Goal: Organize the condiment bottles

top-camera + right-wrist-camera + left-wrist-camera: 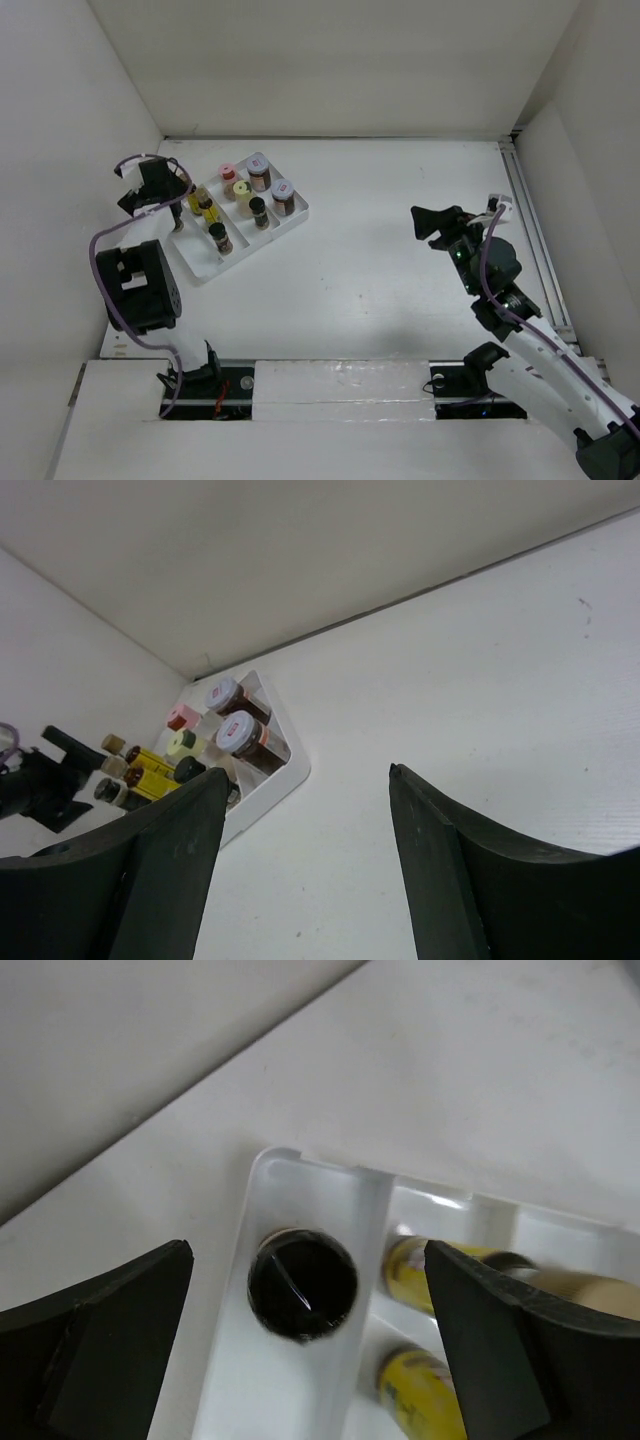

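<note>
My left jaws stand spread wide, straddling the dark-capped jar (302,1285), which sits upright in the tray's (330,1200) end compartment beside the yellow-labelled bottles (425,1260). If I rise crookedly, a finger could clip and topple them. My right jaws hang spread and empty, well apart over the desk (400,300).

- The white table (400,280) in front of me is flat, with walls on three sides.
- One white divided tray (198,268) lies on it at ten o'clock, turned askew.

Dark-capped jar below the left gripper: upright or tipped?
Upright: the left wrist view looks straight down on the round cap of the dark-capped jar, in a corner of the tray.
</note>
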